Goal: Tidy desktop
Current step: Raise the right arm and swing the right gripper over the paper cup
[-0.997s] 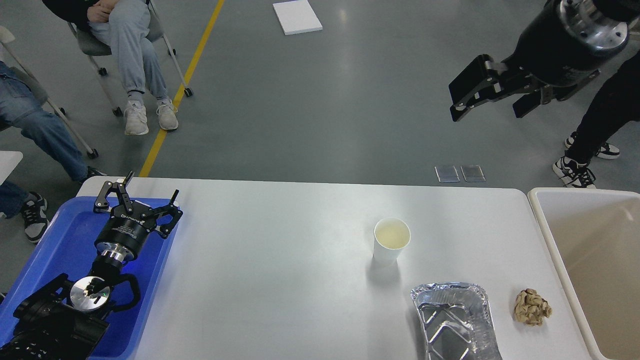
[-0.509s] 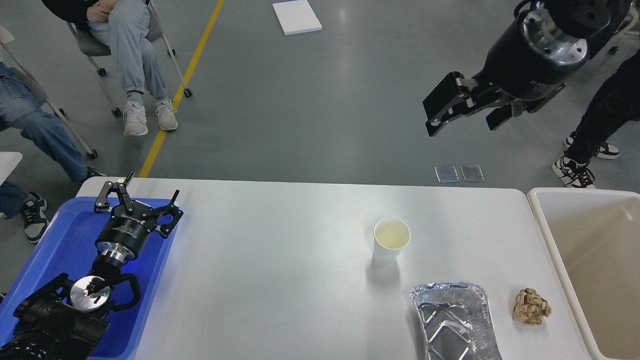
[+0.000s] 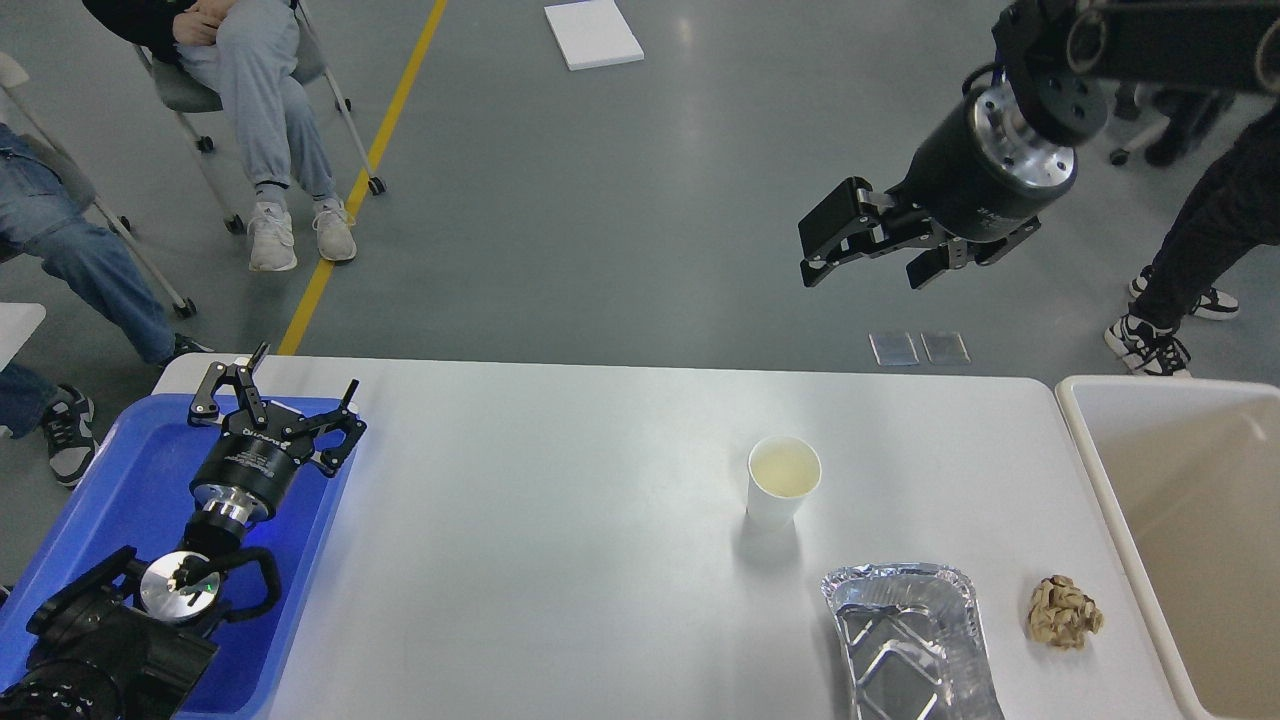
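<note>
The white glossy desktop (image 3: 560, 540) fills the lower view. On it stand a white paper cup (image 3: 783, 482) with pale liquid, a crumpled foil tray (image 3: 908, 640) at the front right, and a brown paper wad (image 3: 1065, 613) beside the foil tray. My left gripper (image 3: 278, 382) is open and empty, resting over the blue tray (image 3: 110, 500) at the left edge. My right gripper (image 3: 862, 262) is open and empty, high in the air beyond the far table edge, well above and behind the cup.
A cream-white deep bin (image 3: 1180, 520) stands against the desktop's right end. People sit on chairs (image 3: 250, 90) at the far left, and a person's legs (image 3: 1190, 260) stand at the far right. A white board (image 3: 594, 33) lies on the floor.
My right arm has swung left and slightly down, its open gripper moving from the far right toward the space above the cup. The left arm and the table objects have not moved.
</note>
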`<state>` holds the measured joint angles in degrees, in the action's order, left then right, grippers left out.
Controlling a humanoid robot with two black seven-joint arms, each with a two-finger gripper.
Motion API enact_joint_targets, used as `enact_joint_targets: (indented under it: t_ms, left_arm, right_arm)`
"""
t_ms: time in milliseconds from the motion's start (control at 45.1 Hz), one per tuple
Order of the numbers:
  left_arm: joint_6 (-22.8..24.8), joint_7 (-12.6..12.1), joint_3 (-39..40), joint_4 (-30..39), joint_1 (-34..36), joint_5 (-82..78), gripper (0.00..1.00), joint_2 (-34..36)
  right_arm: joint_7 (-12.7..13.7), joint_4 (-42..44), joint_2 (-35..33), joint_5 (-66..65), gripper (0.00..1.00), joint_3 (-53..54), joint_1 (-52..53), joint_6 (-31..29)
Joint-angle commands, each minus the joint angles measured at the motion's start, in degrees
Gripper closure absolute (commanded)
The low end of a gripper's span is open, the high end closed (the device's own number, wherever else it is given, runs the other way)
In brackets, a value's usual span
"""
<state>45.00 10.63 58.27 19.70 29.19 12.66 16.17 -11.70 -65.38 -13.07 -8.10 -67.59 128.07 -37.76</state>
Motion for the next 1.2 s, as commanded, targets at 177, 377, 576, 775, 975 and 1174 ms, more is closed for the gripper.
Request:
enact_joint_targets:
  t_ms: [177, 377, 576, 775, 975, 1174]
  left_arm:
    - [0.0, -0.08, 0.0, 0.08, -0.01, 0.0, 0.0, 0.0]
    - [0.0, 0.01, 0.0, 0.08, -0.01, 0.0, 0.0, 0.0]
    - [0.0, -0.08, 0.0, 0.08, -0.01, 0.0, 0.0, -0.08]
    - [0.0, 0.01, 0.0, 0.08, -0.01, 0.0, 0.0, 0.0]
    - [0.0, 0.01, 0.0, 0.08, -0.01, 0.0, 0.0, 0.0]
    - [0.0, -0.08, 0.0, 0.08, -0.01, 0.0, 0.0, 0.0]
  right_arm:
    - [-0.07, 6.05, 2.87, 0.01, 0.0, 1.76, -10.99, 4.01]
    - [-0.07, 10.18, 7.0, 0.89, 0.0, 2.28, -18.29, 4.01]
    - [-0.07, 10.71, 7.97, 0.98, 0.0, 2.81, -22.59, 4.8]
    - [0.01, 17.39, 9.02, -0.25, 0.0, 7.56, -29.36, 8.32]
    - [0.01, 19.23, 10.26, -1.13, 0.0, 7.91, -32.52, 9.9]
    - [-0.07, 21.26, 11.84, -2.09, 0.0, 7.91, -36.75, 10.34]
